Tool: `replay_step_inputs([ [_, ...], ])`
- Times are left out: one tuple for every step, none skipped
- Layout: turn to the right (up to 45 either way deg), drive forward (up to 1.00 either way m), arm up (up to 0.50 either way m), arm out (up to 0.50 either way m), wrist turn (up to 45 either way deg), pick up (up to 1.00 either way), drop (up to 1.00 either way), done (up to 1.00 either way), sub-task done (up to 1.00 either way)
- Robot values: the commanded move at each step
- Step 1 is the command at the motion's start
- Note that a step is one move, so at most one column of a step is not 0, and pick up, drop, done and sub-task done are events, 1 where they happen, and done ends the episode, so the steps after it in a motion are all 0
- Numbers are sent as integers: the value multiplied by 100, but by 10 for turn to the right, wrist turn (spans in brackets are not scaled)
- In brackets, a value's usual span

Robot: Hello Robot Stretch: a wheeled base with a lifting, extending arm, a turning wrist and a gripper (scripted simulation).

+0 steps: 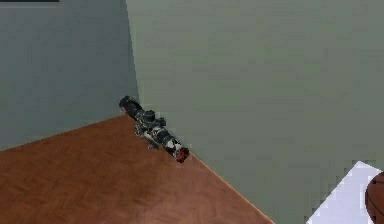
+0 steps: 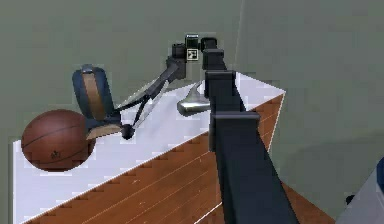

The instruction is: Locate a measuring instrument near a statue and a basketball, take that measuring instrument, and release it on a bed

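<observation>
A basketball [image 2: 57, 140] rests at the left end of a white-topped table [image 2: 160, 135] in the arm side view. Just right of it stands a blue and brown statue-like figure [image 2: 94, 100]. A small grey metal thing [image 2: 193, 103] lies on the tabletop, close to the left of the arm [image 2: 235, 140]. The gripper [image 2: 126, 116] reaches left from the arm's far end, and its thin fingers [image 2: 147, 92] end near the figure's base. I cannot tell whether it holds anything.
In the forward view a dark scope-like object [image 1: 155, 129] lies on the wooden floor [image 1: 100, 180] against the grey-green wall near the room's corner. The table's white corner [image 1: 350, 200] and the ball's edge [image 1: 378, 188] show at the bottom right.
</observation>
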Motion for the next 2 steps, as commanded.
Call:
replay_step_inputs([
  [0,0,0,-46,0,0,0,0,0],
  [-450,0,0,0,0,0,0,0,0],
])
